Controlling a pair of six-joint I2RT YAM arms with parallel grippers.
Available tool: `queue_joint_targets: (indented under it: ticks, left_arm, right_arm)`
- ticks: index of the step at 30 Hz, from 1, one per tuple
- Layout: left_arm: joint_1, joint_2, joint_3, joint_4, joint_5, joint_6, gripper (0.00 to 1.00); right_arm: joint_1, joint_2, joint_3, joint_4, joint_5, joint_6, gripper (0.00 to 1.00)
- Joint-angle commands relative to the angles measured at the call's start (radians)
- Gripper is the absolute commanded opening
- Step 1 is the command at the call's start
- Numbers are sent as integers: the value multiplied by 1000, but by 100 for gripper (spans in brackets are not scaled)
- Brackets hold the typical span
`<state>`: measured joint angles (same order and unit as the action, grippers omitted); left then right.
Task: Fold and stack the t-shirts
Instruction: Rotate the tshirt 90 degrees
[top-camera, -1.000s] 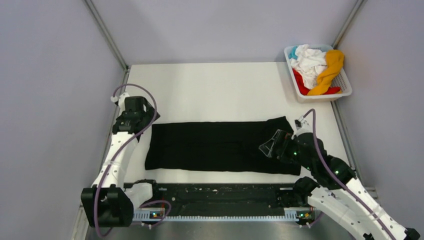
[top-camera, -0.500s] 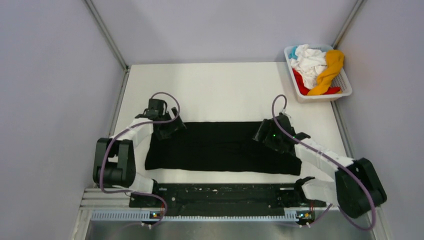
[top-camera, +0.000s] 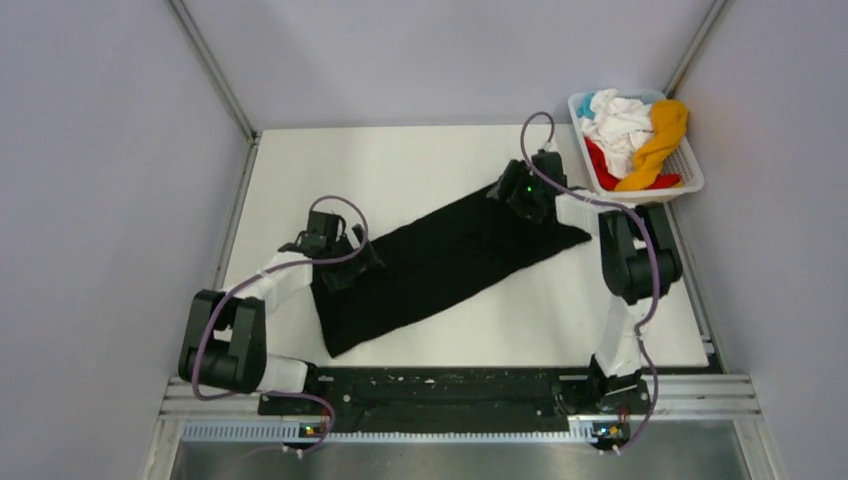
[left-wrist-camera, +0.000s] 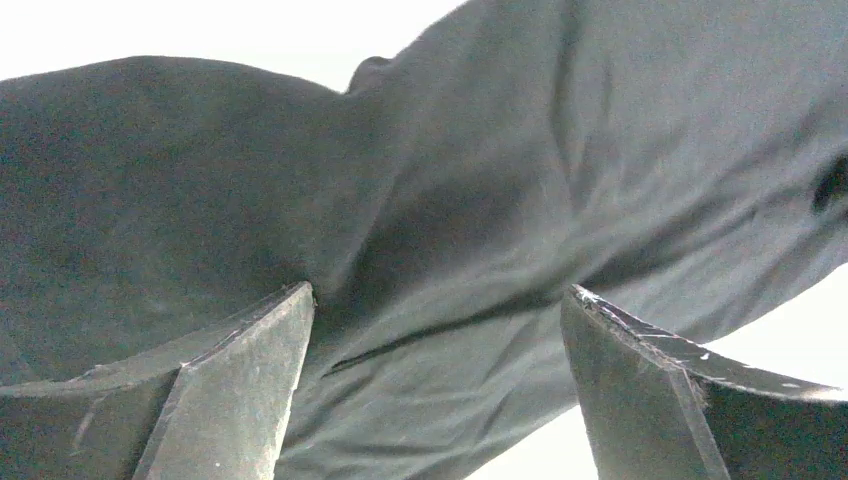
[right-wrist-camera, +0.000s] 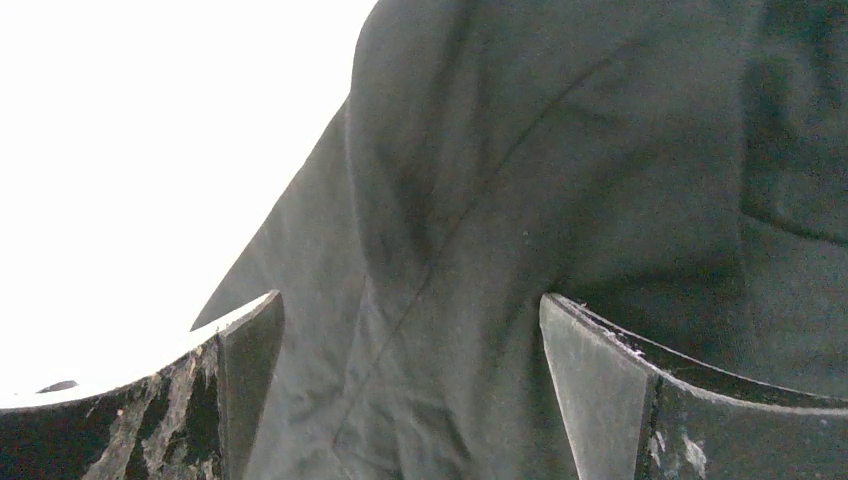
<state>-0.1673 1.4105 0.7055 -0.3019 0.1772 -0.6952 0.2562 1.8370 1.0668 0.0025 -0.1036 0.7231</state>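
The black two-finger left gripper has its fingers spread wide apart. The white right arm reaches far out, and the black right gripper is spread wide too.

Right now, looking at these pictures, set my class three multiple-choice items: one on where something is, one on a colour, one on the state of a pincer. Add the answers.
1. Where is the white basket relative to the table?
A. at its near left corner
B. at its centre
C. at its far right corner

2. What colour is the t-shirt spread across the table?
A. black
B. red
C. light blue

3. How do the fingers of the left pincer stand?
A. pressed shut together
B. apart, with cloth showing between them
C. shut on the basket's rim

Answers:
1. C, since the top view shows it at the far right corner.
2. A, since the cloth lying slantwise between the arms is all black.
3. B, since the left wrist view shows a wide gap with black cloth in it.
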Motion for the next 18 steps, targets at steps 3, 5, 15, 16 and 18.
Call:
queue_joint_targets:
  ticks: [3, 5, 15, 16, 18]
  left_arm:
    - [-211, -168, -171, -5, 64, -337, 99]
    - [-290, -208, -194, 31, 32, -443, 99]
    - [-552, -55, -81, 201, -150, -580, 99]
    - [-567, -3, -61, 237, -133, -575, 99]
    - [-604, 70, -8, 245, -132, -569, 99]
  right_arm:
    - [7, 444, 489, -172, -166, -95, 98]
    - [28, 538, 676, -243, -188, -93, 97]
    - [148, 1060, 1479, -381, -332, 115, 97]
    - [154, 1060, 1453, -305, -338, 155, 97]
    - [166, 1055, 1398, -204, -328, 225, 97]
